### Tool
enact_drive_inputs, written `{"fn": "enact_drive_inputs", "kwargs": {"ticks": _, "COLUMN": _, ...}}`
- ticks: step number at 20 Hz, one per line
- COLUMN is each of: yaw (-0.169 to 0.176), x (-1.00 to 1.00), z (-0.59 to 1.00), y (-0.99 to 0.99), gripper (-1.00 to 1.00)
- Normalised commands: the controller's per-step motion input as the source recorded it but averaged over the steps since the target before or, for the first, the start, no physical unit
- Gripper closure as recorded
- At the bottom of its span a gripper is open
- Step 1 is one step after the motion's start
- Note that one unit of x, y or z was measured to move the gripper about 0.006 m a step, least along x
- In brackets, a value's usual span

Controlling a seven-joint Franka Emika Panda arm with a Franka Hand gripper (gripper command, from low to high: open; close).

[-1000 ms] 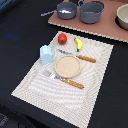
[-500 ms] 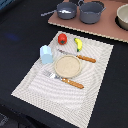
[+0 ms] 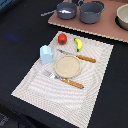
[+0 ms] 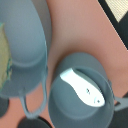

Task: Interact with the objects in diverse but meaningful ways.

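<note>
In the wrist view a small white elongated piece (image 4: 83, 89) lies inside a dark grey pot (image 4: 59, 102), seen from straight above. A larger grey pot (image 4: 27, 45) stands beside it. In the exterior view both pots (image 3: 92, 11) sit on a pink board (image 3: 100, 29) at the back. A red tomato (image 3: 62, 38), a yellow banana (image 3: 78, 44) and a pale blue carton (image 3: 46, 53) rest on the striped placemat (image 3: 35, 82). No arm or gripper shows in the exterior view, and no fingers can be made out in the wrist view.
A tan plate (image 3: 67, 65) sits mid-mat with a knife (image 3: 80, 56) behind it and a fork (image 3: 65, 80) in front. A pale bowl (image 3: 123, 17) stands at the board's right end. Dark blurred shapes (image 4: 30, 122) edge the wrist view.
</note>
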Motion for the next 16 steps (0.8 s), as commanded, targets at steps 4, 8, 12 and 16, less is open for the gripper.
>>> {"fn": "enact_drive_inputs", "kwargs": {"ticks": 4, "yaw": -0.074, "x": 0.92, "z": 0.00, "y": -0.28, "gripper": -1.00}}
{"fn": "enact_drive_inputs", "kwargs": {"ticks": 8, "yaw": -0.074, "x": 0.92, "z": 0.00, "y": -0.28, "gripper": -1.00}}
{"fn": "enact_drive_inputs", "kwargs": {"ticks": 12, "yaw": -0.065, "x": 0.85, "z": -0.01, "y": -0.26, "gripper": -1.00}}
{"fn": "enact_drive_inputs", "kwargs": {"ticks": 16, "yaw": -0.021, "x": 0.55, "z": -0.16, "y": -0.30, "gripper": -1.00}}
